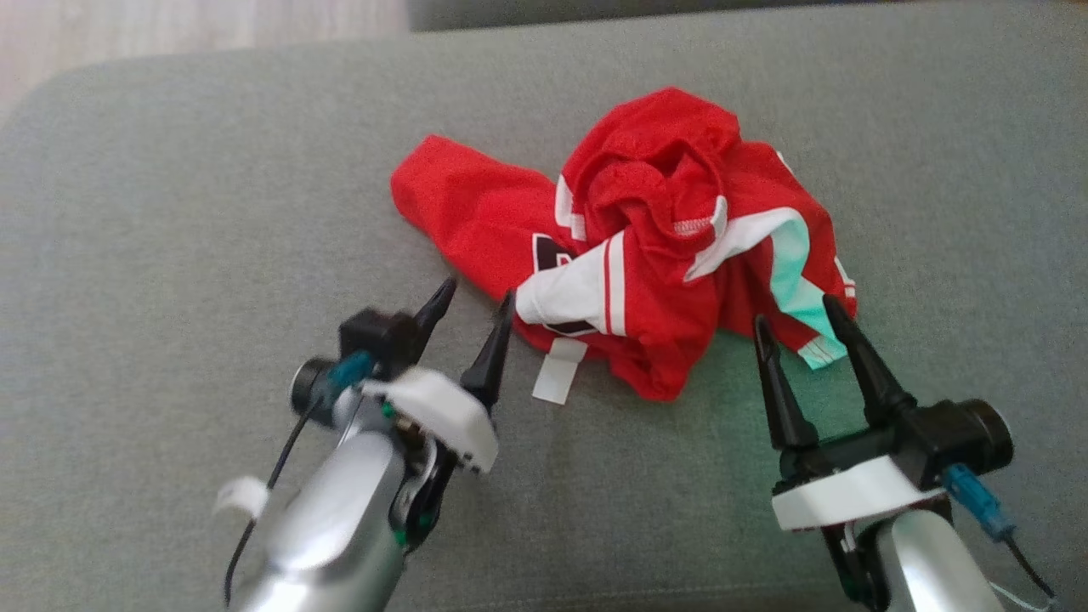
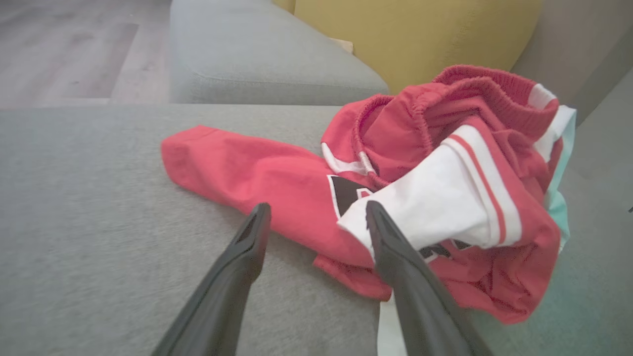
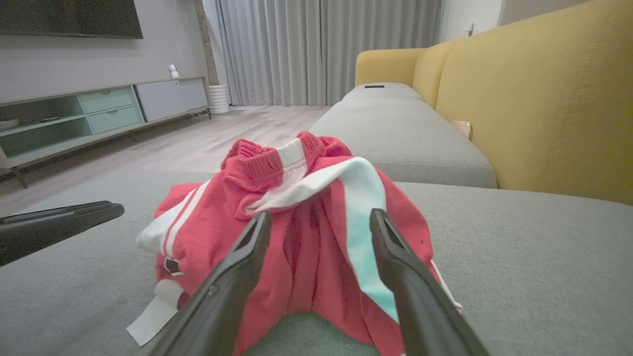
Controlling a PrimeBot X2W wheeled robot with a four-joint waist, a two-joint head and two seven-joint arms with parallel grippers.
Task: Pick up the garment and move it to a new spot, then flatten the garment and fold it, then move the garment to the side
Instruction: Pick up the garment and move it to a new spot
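A wide grey sofa seat (image 1: 170,212) is seen spread across the head view, and a yellow backrest (image 3: 544,99) is seen rising along its right side in the right wrist view. Pale wooden floor (image 3: 237,128) is shown beyond the seat, with a low cabinet (image 3: 99,109) against the wall and grey curtains (image 3: 321,49) hung behind it. A red garment (image 1: 646,221) with white and mint stripes is found crumpled in a loose heap on the seat, towards the right of centre, with one flatter part stretched out to the left. The left gripper (image 1: 478,291) is held low at the garment's near left edge with its fingers spread apart and nothing between them; one fingertip is seen right at the white panel, though whether it is touched cannot be told. The right gripper (image 1: 796,311) is placed at the garment's near right edge, fingers likewise spread and empty, one tip beside the mint stripe. A small white label (image 1: 557,370) is seen lying flat on the seat at the garment's near hem, between the two grippers.
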